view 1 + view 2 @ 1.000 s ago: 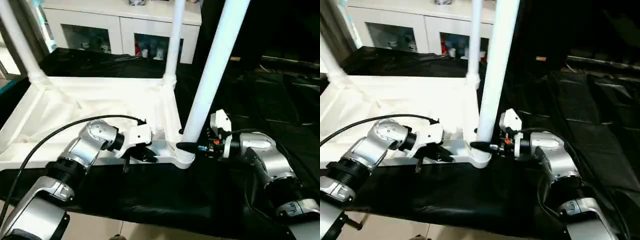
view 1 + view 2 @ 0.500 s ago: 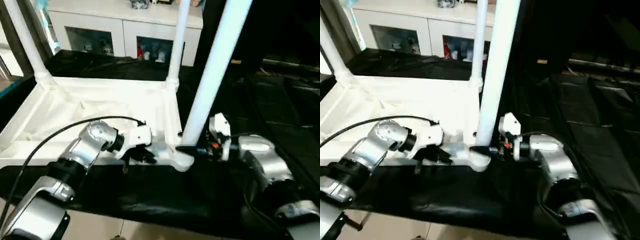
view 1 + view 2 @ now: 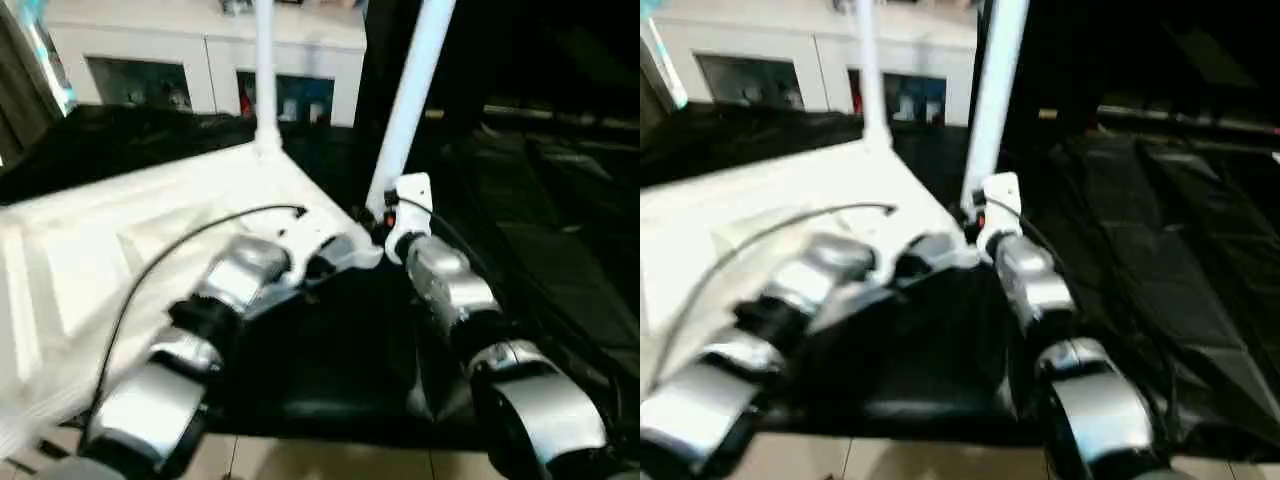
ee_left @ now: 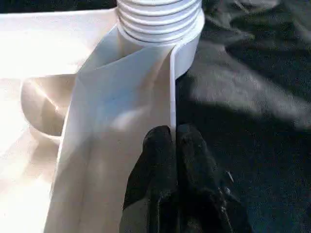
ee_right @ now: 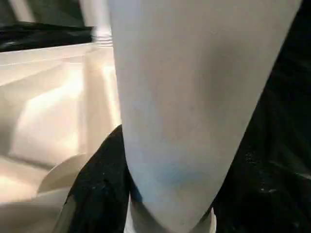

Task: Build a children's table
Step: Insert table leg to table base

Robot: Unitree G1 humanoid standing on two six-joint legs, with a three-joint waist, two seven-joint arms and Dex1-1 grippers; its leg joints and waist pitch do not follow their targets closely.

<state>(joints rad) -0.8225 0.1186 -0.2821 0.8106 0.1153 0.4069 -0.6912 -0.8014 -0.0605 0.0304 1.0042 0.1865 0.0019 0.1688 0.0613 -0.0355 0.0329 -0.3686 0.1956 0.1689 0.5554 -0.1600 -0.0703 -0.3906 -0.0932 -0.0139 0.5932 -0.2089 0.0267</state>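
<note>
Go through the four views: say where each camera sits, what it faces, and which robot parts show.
Left eye: head camera, looking down on the upturned tabletop; both silver forearms show.
Right eye: same scene from slightly aside; the near leg rises at centre.
Left wrist: along the left gripper, shut on the tabletop's rim by the leg's threaded end.
Right wrist: along the right gripper; one finger lies against that leg.
Both wrist views share this corner.

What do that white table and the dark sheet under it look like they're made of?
The tabletop looks like moulded white plastic: smooth, slightly glossy, with thin walls and a ribbed collar at the corner socket. The leg seems the same plastic, a plain smooth tube. The dark sheet looks like black fabric or thin film; its soft wrinkles catch a faint sheen, so I can't say which.
</note>
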